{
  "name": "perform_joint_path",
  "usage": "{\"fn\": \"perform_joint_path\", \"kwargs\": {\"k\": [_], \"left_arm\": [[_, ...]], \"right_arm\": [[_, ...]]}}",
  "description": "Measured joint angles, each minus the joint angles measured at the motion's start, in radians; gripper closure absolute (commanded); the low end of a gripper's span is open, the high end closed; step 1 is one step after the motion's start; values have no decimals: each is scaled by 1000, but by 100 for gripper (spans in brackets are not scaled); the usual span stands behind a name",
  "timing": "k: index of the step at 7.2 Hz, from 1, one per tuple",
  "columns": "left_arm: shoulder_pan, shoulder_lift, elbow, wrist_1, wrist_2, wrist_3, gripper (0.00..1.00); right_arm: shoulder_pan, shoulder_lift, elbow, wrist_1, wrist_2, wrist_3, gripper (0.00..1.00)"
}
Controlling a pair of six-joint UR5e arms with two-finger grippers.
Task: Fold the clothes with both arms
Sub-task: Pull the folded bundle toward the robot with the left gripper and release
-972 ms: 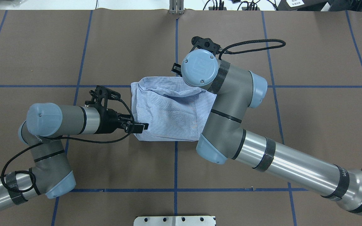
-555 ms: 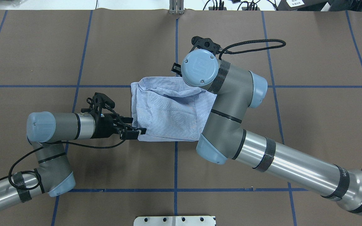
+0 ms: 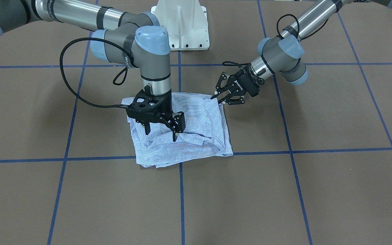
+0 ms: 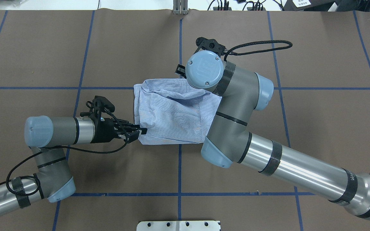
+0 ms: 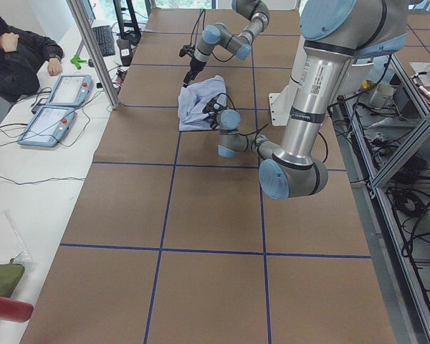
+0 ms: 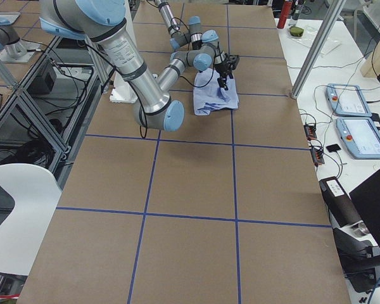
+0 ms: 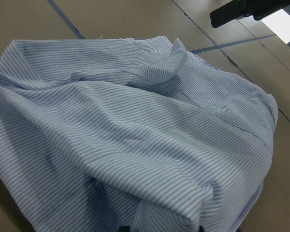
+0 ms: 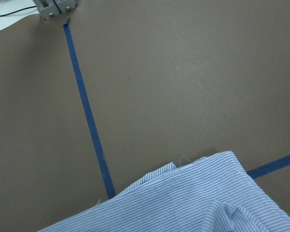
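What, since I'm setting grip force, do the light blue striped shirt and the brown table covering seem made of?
The light blue striped shirt looks like thin woven cloth, probably cotton, matte: fine weave, soft folds. The brown table covering looks like matte paper or card: no glare, uncertain.

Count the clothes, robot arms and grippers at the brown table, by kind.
Striped shirt: 1
Robot arms: 2, left arm and right arm
Grippers: 2, left gripper and right gripper
Total: 5
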Motion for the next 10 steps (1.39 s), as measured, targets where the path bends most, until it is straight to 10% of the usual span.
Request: {"fn": "perform_joint_path", "kwargs": {"k": [6,7,10], "left_arm": [[9,144,-65,34,-62,-9,100],[9,153,-74,44,-68,-18,1],[-17,162,-175,164,-126,-50,0]], "right_arm": [[0,-11,0,5,-1,0,0],[0,-12,0,5,-3,0,0],[0,-14,1,5,-5,0,0]]}}
